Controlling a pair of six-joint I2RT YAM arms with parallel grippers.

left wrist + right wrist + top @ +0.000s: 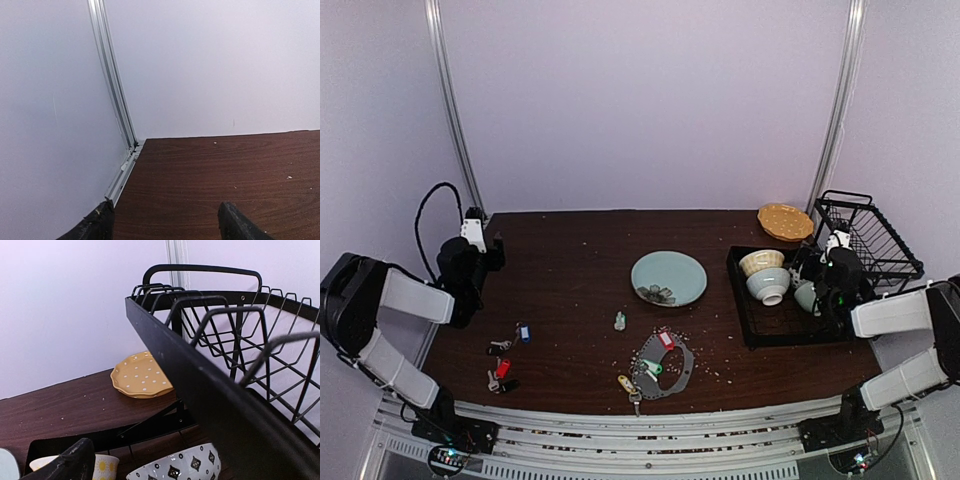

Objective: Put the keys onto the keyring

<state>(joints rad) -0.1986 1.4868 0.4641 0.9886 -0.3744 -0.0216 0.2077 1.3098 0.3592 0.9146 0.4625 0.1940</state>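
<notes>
- Left tool (162, 229): fingers (97, 226) set wide apart with nothing between them. It sits up at the far-left corner of the bench (570, 260), aimed at the wall. That reads as a rest pose, kept clear of the work.
- Right tool (820, 268): it hovers over the tray (742, 318) at the right edge, and the rack (870, 240) fills its view. Only one finger (65, 465) shows, but it is fully open and holds nothing. It is moving.
- Keyring (690, 368): flat on the bench by the near edge, just right of centre. It lies between the two arms, probably so either one can reach it.
- Three keys lie at the keyring: red tag (667, 340), green tag (652, 367), yellow tag (626, 383). They lie on or across the loop, too small to tell if they are threaded.
- Loose keys (503, 365): a cluster toward the near-left corner, well apart from the keyring. The blue tag (525, 333) is the clearest. They are on the left arm's side, so the left arm is the likely picker.
- Judgement: the task is partway at best, since the loose cluster is not on the loop.
- The next step needs one tool to steady or lift the keyring while the other feeds a key on.
- Risks: thin metal lying flat on the bench is hard to pinch, and the tags are the easier grab. The bottle (619, 321) stands near the keyring on its far side and could get knocked.
</notes>
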